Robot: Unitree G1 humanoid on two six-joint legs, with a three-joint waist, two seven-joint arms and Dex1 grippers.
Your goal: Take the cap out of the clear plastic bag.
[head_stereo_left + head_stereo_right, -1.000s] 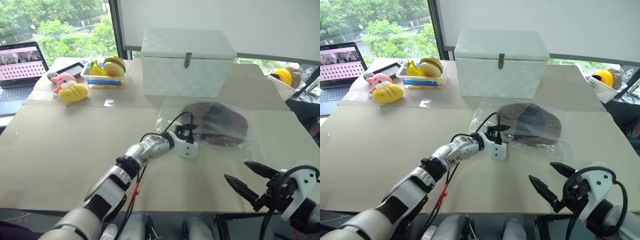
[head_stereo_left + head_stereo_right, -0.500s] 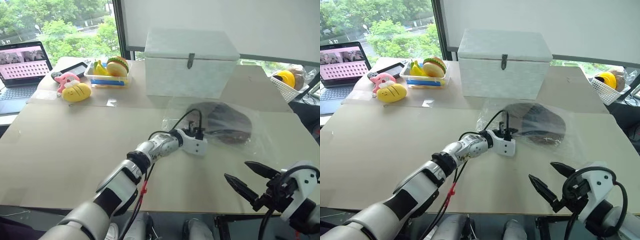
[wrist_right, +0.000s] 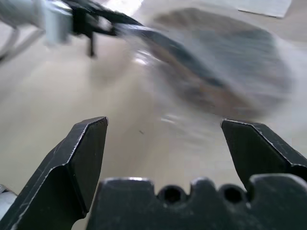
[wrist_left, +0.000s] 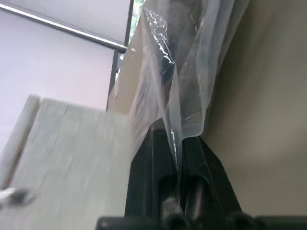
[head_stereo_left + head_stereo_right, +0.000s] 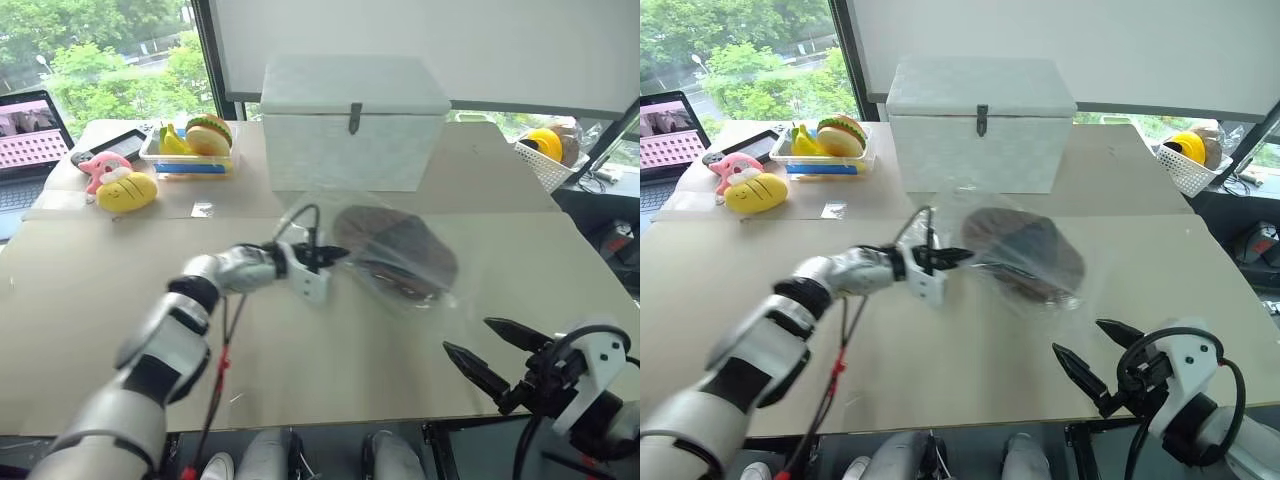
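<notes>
The clear plastic bag [image 5: 430, 290] lies on the tan table in front of the white box [image 5: 350, 125], its left edge raised off the surface. The brown and dark cap [image 5: 395, 250] sits inside it, tilted up on that side. My left gripper [image 5: 335, 253] is shut on the bag's left edge; in the left wrist view the film [image 4: 182, 72] runs down between the closed black fingers [image 4: 201, 163]. My right gripper [image 5: 466, 335] hovers open at the table's near right edge, apart from the bag. In the right wrist view the cap [image 3: 225, 72] lies ahead between its spread fingers [image 3: 81, 158].
At the far left of the table [image 5: 90, 290] are a yellow plush toy [image 5: 126, 190], a pink toy [image 5: 98, 168], a tray of toy food [image 5: 190, 155] and a laptop [image 5: 25, 125]. A white basket [image 5: 545, 160] stands at the far right edge.
My left gripper has shut on the bag's edge and pulled it left and upward, dragging the bag and cap along. The right gripper has stayed in place. The camera has shifted.
</notes>
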